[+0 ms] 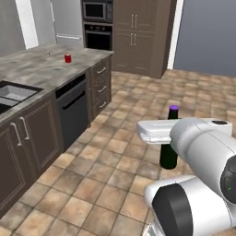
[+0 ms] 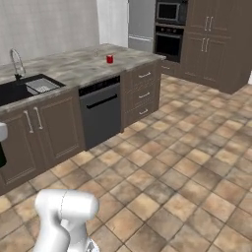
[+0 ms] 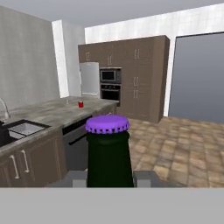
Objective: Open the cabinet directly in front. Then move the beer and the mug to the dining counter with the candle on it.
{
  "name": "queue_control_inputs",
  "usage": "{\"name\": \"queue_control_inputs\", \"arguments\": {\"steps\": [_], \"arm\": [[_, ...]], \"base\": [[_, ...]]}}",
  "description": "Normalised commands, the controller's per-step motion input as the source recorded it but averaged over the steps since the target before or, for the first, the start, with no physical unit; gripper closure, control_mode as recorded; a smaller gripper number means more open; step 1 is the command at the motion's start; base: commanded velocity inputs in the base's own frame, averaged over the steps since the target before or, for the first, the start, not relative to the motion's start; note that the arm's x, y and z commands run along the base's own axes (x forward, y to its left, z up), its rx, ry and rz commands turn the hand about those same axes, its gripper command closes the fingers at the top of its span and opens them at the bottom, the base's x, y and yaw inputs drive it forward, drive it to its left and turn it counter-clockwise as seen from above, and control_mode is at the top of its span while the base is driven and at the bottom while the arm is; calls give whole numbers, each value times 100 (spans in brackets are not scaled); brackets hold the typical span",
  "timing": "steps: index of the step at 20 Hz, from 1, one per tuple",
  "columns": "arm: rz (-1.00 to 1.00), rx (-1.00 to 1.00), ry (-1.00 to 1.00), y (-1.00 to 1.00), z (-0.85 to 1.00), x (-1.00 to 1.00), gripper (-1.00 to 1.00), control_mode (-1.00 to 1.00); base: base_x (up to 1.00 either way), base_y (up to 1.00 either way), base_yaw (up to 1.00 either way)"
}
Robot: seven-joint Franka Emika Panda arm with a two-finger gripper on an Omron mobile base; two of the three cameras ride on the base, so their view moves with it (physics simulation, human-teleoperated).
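1. Grip: two-finger gripper is pinching the slim dark green-black glass beer bottle w/ purple crimped cap; bottle stands upright between the jaws, neck rising above them. In left base view the bottle hangs over the floor below the white hand, well clear of any support.
2. Red cylindrical candle sits on the grey-brown veined stone dining counter, far ahead of the jaws and to their left (judged: beer leg in transit).
3. Risk A: glass is smooth and round, pinch is narrow; a jolt as the base drives could let the bottle slide down through the jaws or swing and tilt. Below is hard tan tiled floor, so breakage likely.
4. Risk B: counter edge, black appliance front and drawer handles lie between jaws and target; a low carry could clip the bottle base on the slab edge.
5. Risk C: set-down too near the candle could knock it; bottle is tall, narrow-footed, tips easily.
6. Sunken sink lies left of the jaws; avoid placing there.
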Motion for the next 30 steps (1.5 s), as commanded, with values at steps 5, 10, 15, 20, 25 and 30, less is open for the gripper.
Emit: {"name": "queue_control_inputs", "arguments": {"steps": [5,10,15,20,25,30], "arm": [[0,0,0,0,0,0,100,100],[0,0,0,0,0,0,100,100],[0,0,0,0,0,0,100,100],[0,0,0,0,0,0,100,100],[0,0,0,0,0,0,100,100],[0,0,0,0,0,0,100,100]], "base": [[100,-10,14],[100,0,20],[100,0,29],[100,-5,30],[100,-25,31],[100,-29,33]]}}
